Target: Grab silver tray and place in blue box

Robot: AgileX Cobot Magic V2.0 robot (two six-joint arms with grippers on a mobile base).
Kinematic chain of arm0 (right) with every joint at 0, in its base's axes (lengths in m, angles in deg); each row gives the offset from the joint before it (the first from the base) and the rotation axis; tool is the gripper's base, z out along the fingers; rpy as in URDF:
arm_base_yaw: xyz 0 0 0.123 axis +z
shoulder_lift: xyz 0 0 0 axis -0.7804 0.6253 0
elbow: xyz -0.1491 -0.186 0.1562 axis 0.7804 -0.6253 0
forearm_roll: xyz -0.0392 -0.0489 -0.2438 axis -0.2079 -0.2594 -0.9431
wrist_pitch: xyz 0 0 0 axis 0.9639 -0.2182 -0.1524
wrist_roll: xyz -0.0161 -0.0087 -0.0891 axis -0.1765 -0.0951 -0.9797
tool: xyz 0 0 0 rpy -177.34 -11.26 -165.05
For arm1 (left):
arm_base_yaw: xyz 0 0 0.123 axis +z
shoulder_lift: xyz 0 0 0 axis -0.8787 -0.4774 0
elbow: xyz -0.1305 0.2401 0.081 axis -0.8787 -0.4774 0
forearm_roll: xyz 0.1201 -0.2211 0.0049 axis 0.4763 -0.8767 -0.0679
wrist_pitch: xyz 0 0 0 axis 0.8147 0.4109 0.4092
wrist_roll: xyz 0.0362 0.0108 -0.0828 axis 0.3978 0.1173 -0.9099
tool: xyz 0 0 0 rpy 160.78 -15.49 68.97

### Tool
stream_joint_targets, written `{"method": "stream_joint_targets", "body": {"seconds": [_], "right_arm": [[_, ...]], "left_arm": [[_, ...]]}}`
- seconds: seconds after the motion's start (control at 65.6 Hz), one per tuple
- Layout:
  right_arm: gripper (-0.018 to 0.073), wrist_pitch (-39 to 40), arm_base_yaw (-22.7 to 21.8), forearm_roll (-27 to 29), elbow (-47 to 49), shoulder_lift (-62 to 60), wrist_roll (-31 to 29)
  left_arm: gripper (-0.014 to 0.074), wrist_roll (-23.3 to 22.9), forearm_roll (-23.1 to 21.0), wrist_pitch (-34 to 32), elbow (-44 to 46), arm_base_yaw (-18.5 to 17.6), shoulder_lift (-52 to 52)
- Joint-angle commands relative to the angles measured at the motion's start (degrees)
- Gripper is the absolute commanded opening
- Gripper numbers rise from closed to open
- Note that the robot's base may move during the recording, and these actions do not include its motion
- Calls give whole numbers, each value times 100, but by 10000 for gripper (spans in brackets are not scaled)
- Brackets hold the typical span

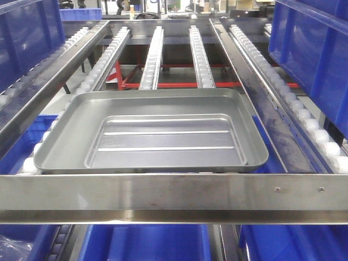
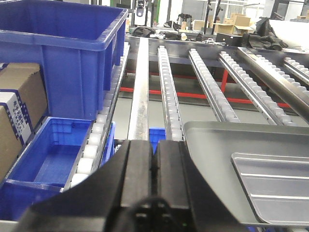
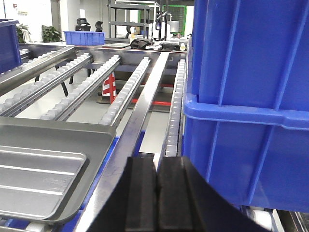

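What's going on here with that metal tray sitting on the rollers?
A two-armed robot is meant to put the silver tray into a box. Nothing holds the tray yet: it lies flat on the roller rack. The left gripper and right gripper are both shut, one off each side of it, touching nothing. A blue box stands on the left, another on the right.

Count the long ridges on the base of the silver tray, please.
2. Both run across the sunken base of the silver tray, parallel to each other: the far ridge and the near ridge. The front view shows the whole base, so none seems hidden.
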Motion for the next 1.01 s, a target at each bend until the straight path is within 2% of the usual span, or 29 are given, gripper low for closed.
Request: {"method": "stream_joint_targets", "body": {"seconds": [0.0,0.107,0.183,0.244,0.32,0.381,0.579,0.67,0.777,0.99], "right_arm": [[48,499,17,-10,-14,-125,-45],[48,513,17,-10,-14,-125,-45],[48,463,17,-10,27,-125,-45],[48,-6,17,-10,287,-82,-45],[48,-1004,17,-10,891,176,-45],[48,-1482,17,-10,1280,516,-45],[48,-2079,17,-10,2512,2562,-45],[48,-2467,17,-10,3095,3590,-45],[48,-2926,17,41,3621,4698,-45],[48,-3048,17,41,3828,6113,-45]], "left_arm": [[-104,-43,-4,-481,13,-26,97],[-104,-43,-4,-515,13,-26,97],[-104,-43,-4,-774,82,-26,97],[-104,-43,46,-725,310,-26,82],[-104,-43,377,-132,884,-26,-77],[-104,-43,626,412,1397,-26,-334],[-104,-43,627,2081,2793,-26,-2183],[-104,-43,585,2592,3268,-26,-3173],[-104,-43,435,2535,3577,-26,-4181],[-104,-43,-242,1615,3604,-26,-5639]]}}
